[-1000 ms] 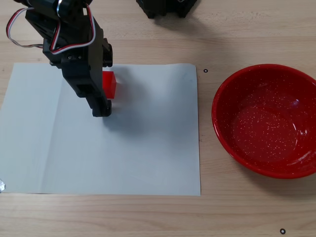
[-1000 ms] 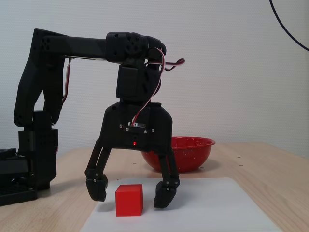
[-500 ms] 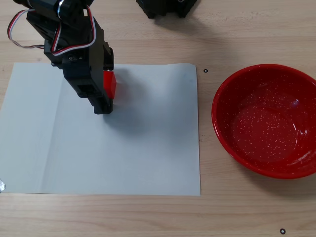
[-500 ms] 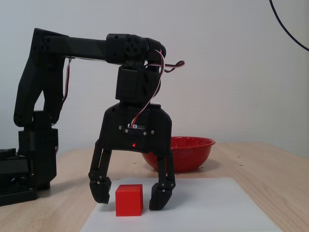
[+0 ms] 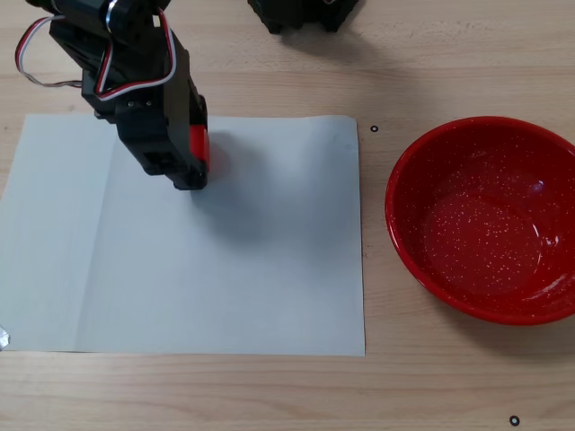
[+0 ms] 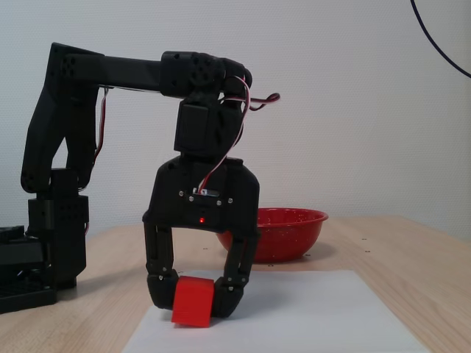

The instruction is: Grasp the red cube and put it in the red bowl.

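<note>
Pinching the small bright red solid cube between both fingers, the black two-finger gripper hangs straight down over the white paper sheet; the cube looks tilted, one corner low, at or just above the sheet. Seen from above, only a red sliver shows beside the gripper body. The large glossy red speckled bowl sits off the sheet to the right, well apart. The surface is a light wooden tabletop with a plain white wall behind.

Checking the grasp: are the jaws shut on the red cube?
Shut on it: the gripper jaws press both sides of the red cube, which sits tilted.
</note>
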